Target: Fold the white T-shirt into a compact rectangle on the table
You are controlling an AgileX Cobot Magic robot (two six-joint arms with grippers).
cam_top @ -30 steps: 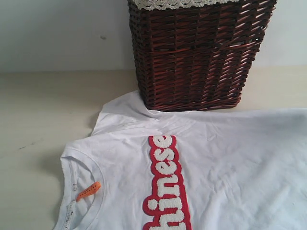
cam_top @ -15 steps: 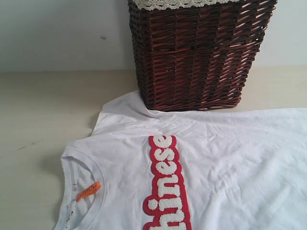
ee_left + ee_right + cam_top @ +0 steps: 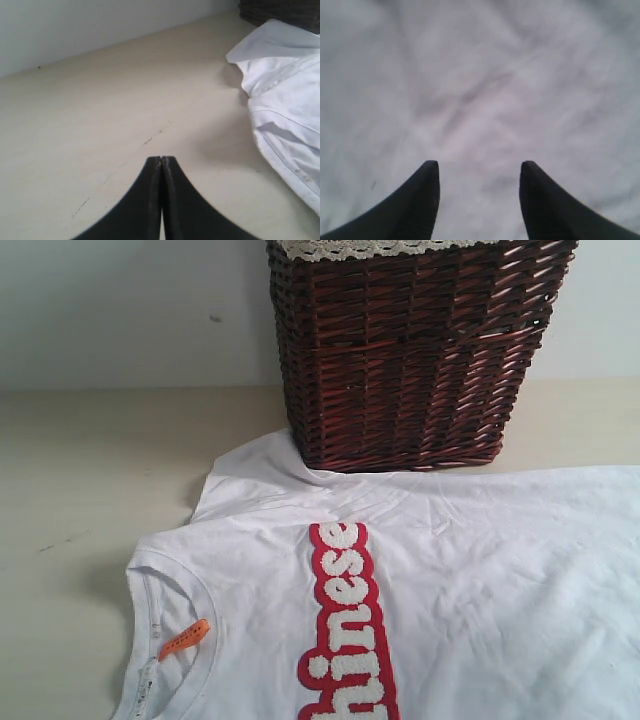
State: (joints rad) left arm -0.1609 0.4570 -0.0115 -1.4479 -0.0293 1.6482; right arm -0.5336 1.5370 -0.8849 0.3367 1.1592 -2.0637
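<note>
two arms share one wide table (image 3: 80,460), and most of what shows of it is covered by the white t-shirt (image 3: 480,580), spread flat face up. its collar points to the left of the exterior view and its body runs off to the right, so the long axis lies across the table. its far sleeve touches the foot of the basket (image 3: 410,350).

the right gripper (image 3: 479,172) hangs directly over plain white cloth, jaws partly apart and gripping nothing that shows. the blur suggests it is moving, some way above the cloth. it is the nearer arm. the left gripper (image 3: 161,165) is closed, empty, over bare table, with the shirt's collar end off to one side.
</note>
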